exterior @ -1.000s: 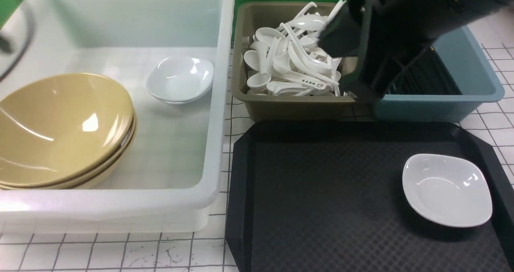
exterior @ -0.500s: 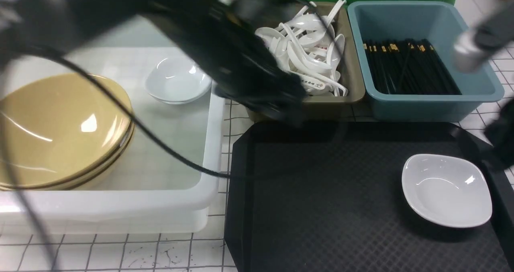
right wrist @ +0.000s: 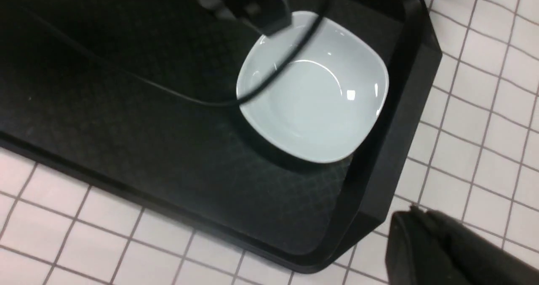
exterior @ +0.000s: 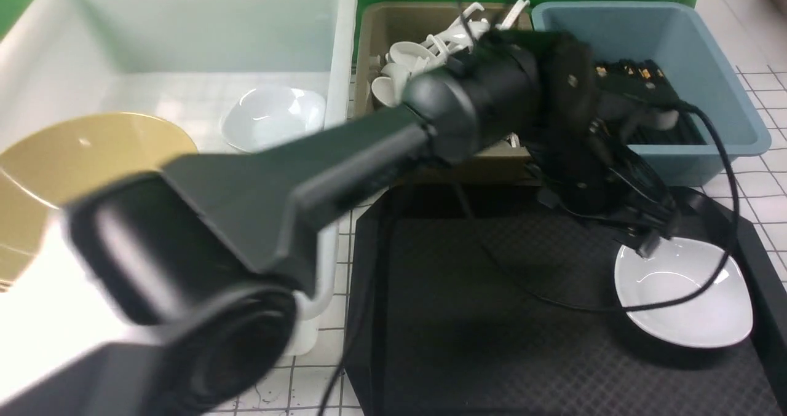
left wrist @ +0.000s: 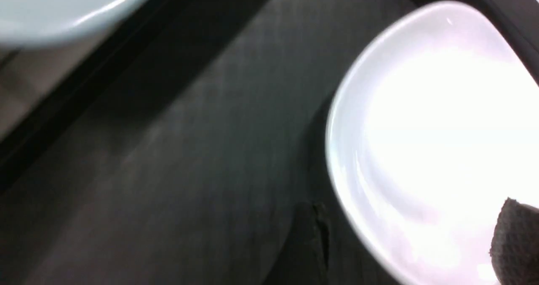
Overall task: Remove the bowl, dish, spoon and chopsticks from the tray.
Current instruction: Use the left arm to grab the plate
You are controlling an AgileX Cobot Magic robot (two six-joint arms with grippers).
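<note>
The dish (exterior: 682, 299) lies flat on the tray (exterior: 492, 317), close to its right rim. The left gripper (exterior: 645, 244) hangs over the dish's far left edge, fingers spread and grasping nothing, one pad (left wrist: 516, 238) above its hollow. The right gripper (right wrist: 421, 234) is clenched and empty, off the tray's corner.

light: bright overhead | glare: dish (left wrist: 421, 129) blown out | blur: left arm (exterior: 344, 158) smeared

The left arm (exterior: 369, 152) hides part of the bowl (exterior: 104, 145) and olive tub (exterior: 381, 26).
</note>
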